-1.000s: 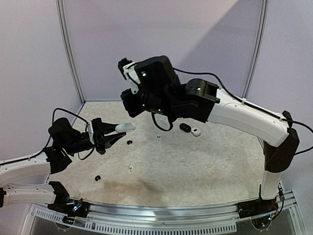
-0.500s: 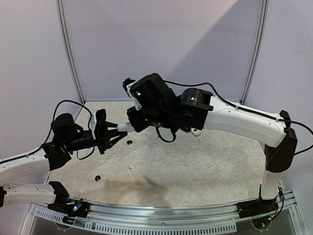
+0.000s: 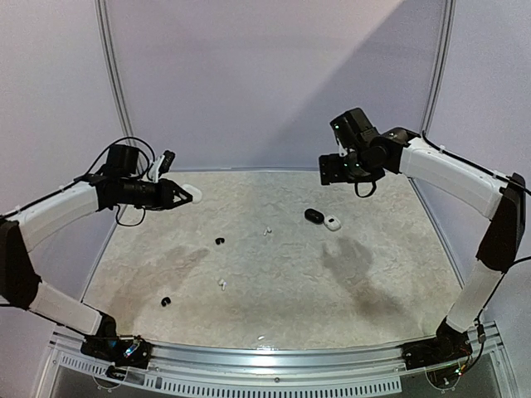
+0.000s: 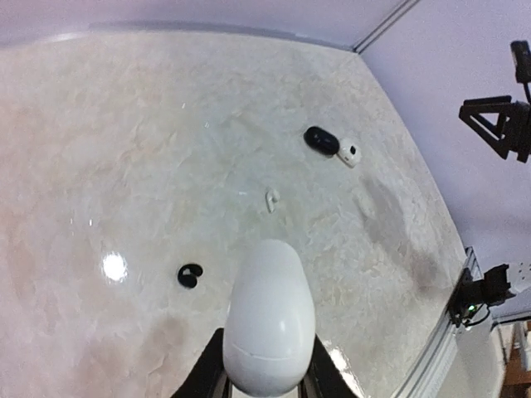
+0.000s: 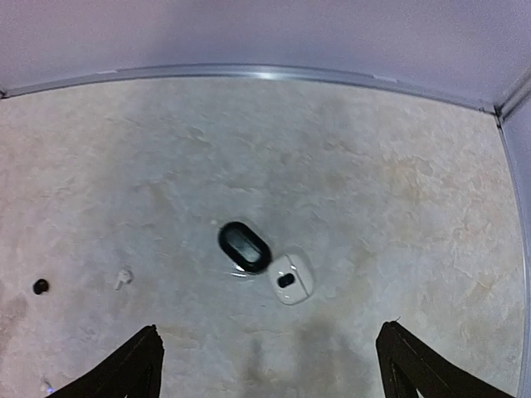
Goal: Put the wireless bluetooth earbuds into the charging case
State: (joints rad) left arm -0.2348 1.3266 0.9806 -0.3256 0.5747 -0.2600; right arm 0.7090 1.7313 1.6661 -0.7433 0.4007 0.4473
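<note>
Left wrist — left hand (image 4: pixel 264 381) clamps white case (image 4: pixel 270 319).

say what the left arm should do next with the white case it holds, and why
Probably lower the left claw and set the white case on the table near the white earbud: the case hangs in the air, looks shut, and the right claw is open and empty.

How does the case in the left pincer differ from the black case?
The held case is white, the black case glossy black. The held case is clamped in the left pincer above the table; the black case lies on it, beside another white case. Both are rounded pebbles.
</note>
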